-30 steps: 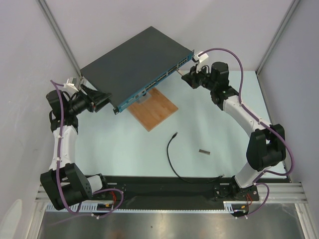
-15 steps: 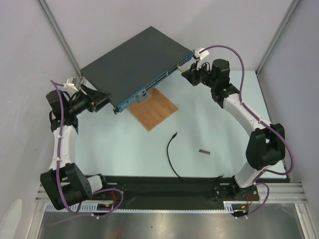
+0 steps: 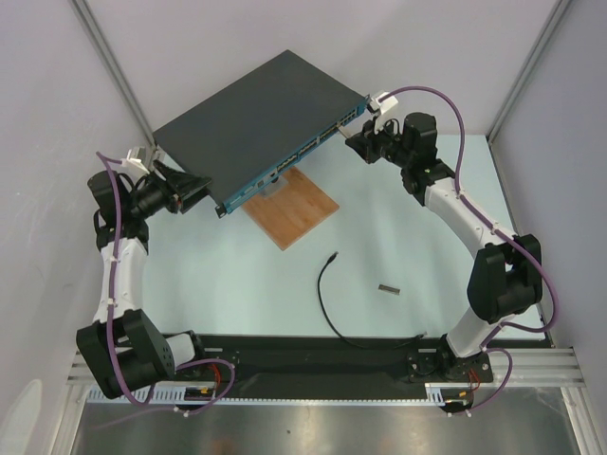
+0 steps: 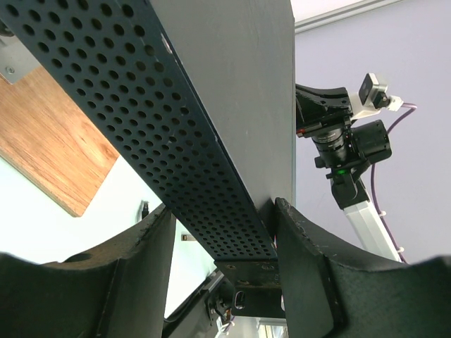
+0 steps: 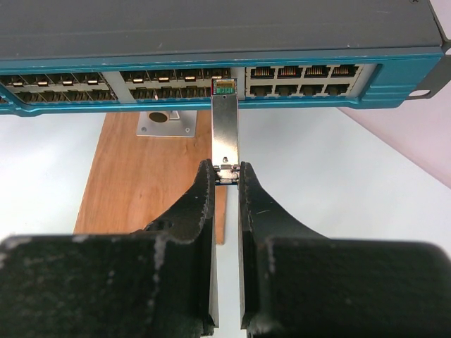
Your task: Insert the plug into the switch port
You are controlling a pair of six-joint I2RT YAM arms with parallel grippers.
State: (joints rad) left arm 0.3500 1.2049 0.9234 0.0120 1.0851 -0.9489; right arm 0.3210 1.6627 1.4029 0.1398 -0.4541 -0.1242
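Observation:
The switch (image 3: 256, 114) is a wide dark-grey box with a teal front strip (image 5: 211, 65) of many alike sockets. My left gripper (image 3: 204, 185) grips its left end, one finger (image 4: 303, 267) on the top face and the other under it. My right gripper (image 5: 226, 176) is shut on a short grey metal piece (image 5: 225, 130). The tip of that piece is at one switch port (image 5: 224, 86) in the row. The plug (image 3: 332, 256), the black tip of a thin black cable (image 3: 322, 294), lies loose on the table, apart from both grippers.
A brown wooden board (image 3: 294, 207) lies under the switch's front, with a small metal bracket (image 5: 165, 123) on it. Another short grey metal piece (image 3: 389, 287) lies on the table right of the cable. Walls and frame posts close in the back and sides.
My right gripper has hardly moved, still holding the grey metal piece. The left arm, the switch and the cable have stayed put.

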